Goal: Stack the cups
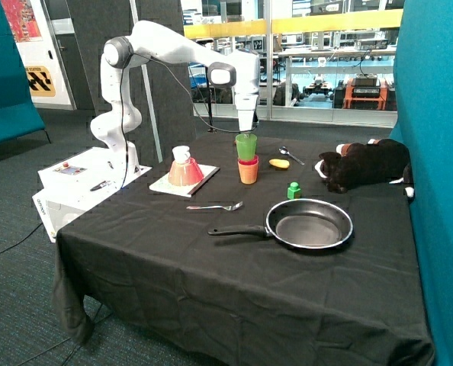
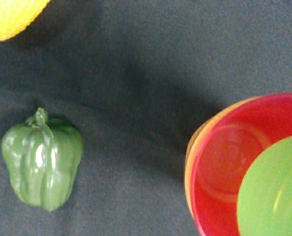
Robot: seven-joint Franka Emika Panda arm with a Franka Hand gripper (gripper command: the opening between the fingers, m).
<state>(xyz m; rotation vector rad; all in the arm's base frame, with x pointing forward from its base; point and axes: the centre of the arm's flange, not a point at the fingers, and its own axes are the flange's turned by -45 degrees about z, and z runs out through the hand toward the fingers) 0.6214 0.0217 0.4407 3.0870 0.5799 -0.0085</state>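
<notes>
My gripper (image 1: pixel 246 131) hangs over the middle of the table, shut on the rim of the green cup (image 1: pixel 246 146). The green cup is upright, its base just inside the magenta-pink cup (image 1: pixel 248 160), which is nested in the yellow-orange cup (image 1: pixel 248 174) standing on the black cloth. In the wrist view the green cup (image 2: pixel 274 194) sits off-centre over the pink cup's (image 2: pixel 224 162) mouth, with the yellow-orange cup's rim (image 2: pixel 190 160) showing around it. My fingers do not show in the wrist view.
A black frying pan (image 1: pixel 309 223) and a fork (image 1: pixel 215 207) lie nearer the front edge. A toy pepper (image 1: pixel 293 191) (image 2: pixel 42 164), a yellow toy corn (image 1: pixel 279 163) (image 2: pixel 13 17), a spoon (image 1: pixel 290 155) and a plush animal (image 1: pixel 364 164) are close by. A salmon cone (image 1: pixel 184 169) rests on a white board.
</notes>
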